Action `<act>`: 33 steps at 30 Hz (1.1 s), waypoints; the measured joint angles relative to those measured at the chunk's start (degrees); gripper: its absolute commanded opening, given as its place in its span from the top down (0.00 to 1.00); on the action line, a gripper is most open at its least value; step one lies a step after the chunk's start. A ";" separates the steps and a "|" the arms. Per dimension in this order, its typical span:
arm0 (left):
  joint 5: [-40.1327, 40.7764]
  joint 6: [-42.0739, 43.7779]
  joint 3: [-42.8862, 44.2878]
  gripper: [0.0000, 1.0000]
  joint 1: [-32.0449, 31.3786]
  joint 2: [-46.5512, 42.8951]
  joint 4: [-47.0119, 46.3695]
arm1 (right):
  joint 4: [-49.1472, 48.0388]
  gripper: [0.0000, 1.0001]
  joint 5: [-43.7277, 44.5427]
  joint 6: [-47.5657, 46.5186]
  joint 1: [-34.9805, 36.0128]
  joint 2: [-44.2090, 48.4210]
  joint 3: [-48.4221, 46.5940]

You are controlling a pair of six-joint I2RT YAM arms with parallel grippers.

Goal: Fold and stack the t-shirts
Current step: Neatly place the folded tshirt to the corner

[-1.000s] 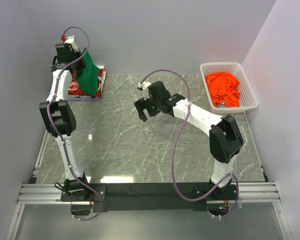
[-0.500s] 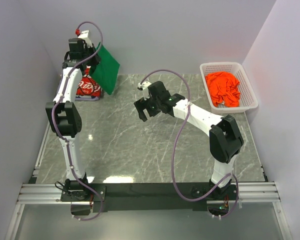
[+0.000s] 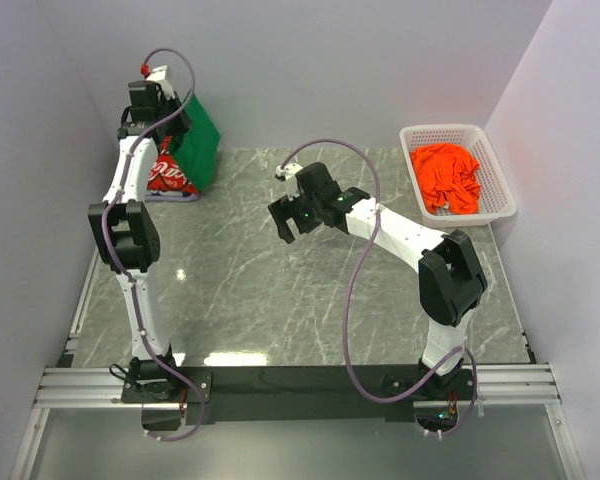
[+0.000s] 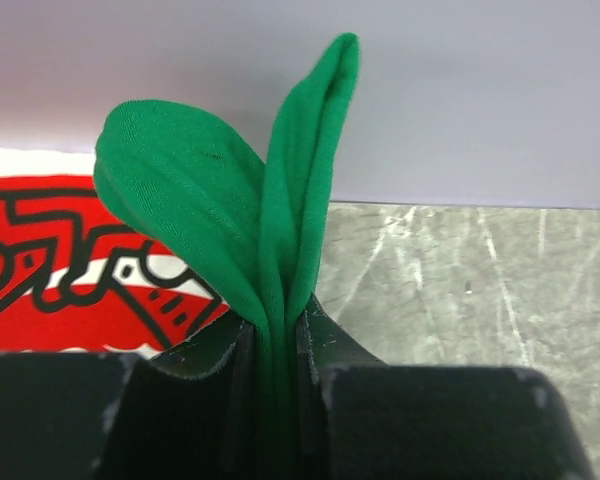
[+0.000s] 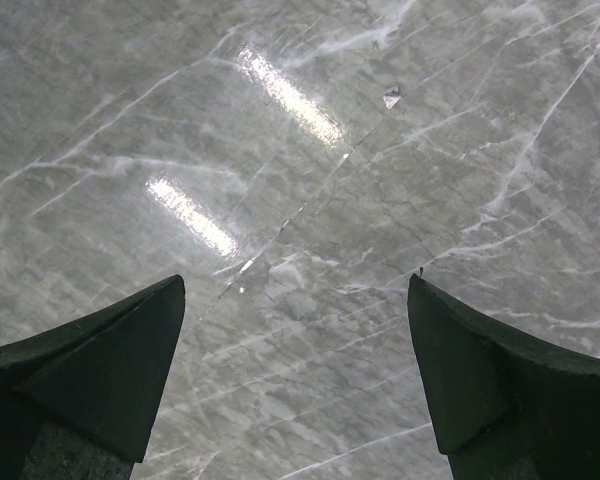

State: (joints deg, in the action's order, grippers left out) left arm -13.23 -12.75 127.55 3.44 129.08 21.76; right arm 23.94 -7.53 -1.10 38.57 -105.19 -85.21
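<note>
Fabric of the plain bright green cotton t-shirt (image 4: 235,215) bunches in folds, pinched by the left gripper (image 4: 276,345) above the red white-lettered t-shirt (image 3: 167,178) at the marble table's (image 3: 280,320) far-left corner; right gripper (image 5: 296,365) gapes empty.

1. The light is bright and even and comes from overhead. The walls around the table (image 3: 280,290) carry no hard shadows.
2. Two pale patches of glare lie on the table's polished stone, one toward its left side and one at its near edge.
3. In the right wrist view, two bright reflected streaks cross the table. The right gripper (image 5: 295,283) looks dark and slightly soft.
4. In the left wrist view, the green t-shirt (image 4: 280,200) is sharp against the table. The left gripper (image 4: 275,335) is dim and shows little detail.
</note>
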 measured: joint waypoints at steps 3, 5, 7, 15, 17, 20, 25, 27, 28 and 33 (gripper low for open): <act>0.02 0.02 0.00 0.87 0.94 0.72 0.09 | 0.31 0.02 -0.02 0.00 0.00 -0.09 -0.09; 0.04 0.04 0.00 0.86 1.46 0.90 0.04 | 0.61 0.02 -0.07 0.00 0.00 -0.20 -0.31; 0.07 0.11 0.00 0.86 2.03 0.94 0.00 | 0.70 0.02 -0.07 0.00 0.00 -0.20 -0.35; 0.00 1.62 0.00 0.84 4.31 1.22 0.00 | 1.01 0.02 -0.07 0.00 0.00 -0.20 -0.74; -0.09 2.34 0.11 0.82 4.87 1.70 -0.04 | 1.07 0.02 -0.07 0.00 0.00 -0.35 -0.85; -0.28 3.67 0.13 0.82 5.68 2.71 -0.11 | 1.36 0.02 -0.09 0.00 0.00 -0.81 -1.31; -0.28 5.38 -1.46 0.82 7.08 3.26 -1.16 | 1.70 0.02 -0.07 0.00 0.00 -1.22 -2.21; -0.35 6.21 -1.40 0.81 7.63 3.74 -1.51 | 1.86 0.02 -0.07 0.00 0.00 -1.25 -2.43; -0.39 6.49 -1.40 0.81 7.82 3.91 -1.60 | 1.95 0.02 -0.07 0.00 0.00 -1.33 -2.56; -0.15 7.93 -1.40 0.78 9.05 5.40 -2.23 | 2.16 0.02 -0.02 0.00 0.02 -2.16 -3.08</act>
State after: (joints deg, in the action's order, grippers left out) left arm -13.39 -4.82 126.15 12.49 134.47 19.53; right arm 26.11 -7.55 -1.10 38.59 -107.35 -88.29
